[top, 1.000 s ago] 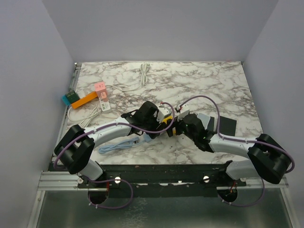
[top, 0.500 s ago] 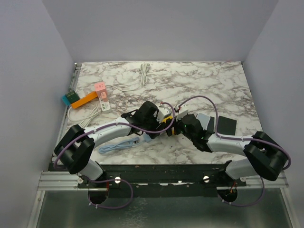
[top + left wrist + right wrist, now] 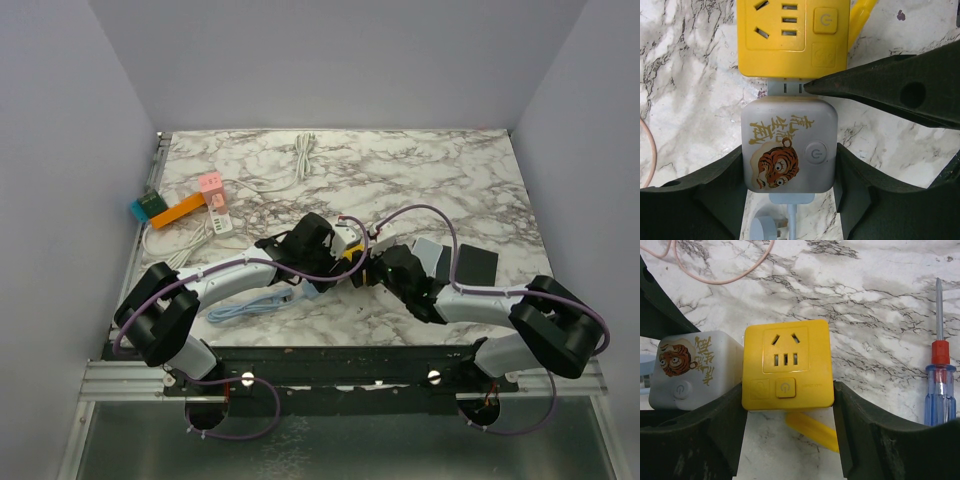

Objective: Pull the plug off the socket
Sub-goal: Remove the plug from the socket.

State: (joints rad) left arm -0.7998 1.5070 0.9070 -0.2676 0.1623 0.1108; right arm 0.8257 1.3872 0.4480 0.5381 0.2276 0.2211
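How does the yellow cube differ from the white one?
The yellow cube is plain; white cube carries a tiger print. Yellow cube's top shows socket holes; white cube's only a button. The right gripper clamps the yellow cube, left gripper the white cube. Both: rounded cubes with power buttons.

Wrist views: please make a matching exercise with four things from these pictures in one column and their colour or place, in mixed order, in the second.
1. socket cube
2. tiger plug
3. screwdriver
4. thin cable

A. pinkish, curved
B. yellow, in the right gripper
C. blue handle, red collar
D. white, in the left gripper

Pairs: 1-B, 2-D, 3-C, 4-A.
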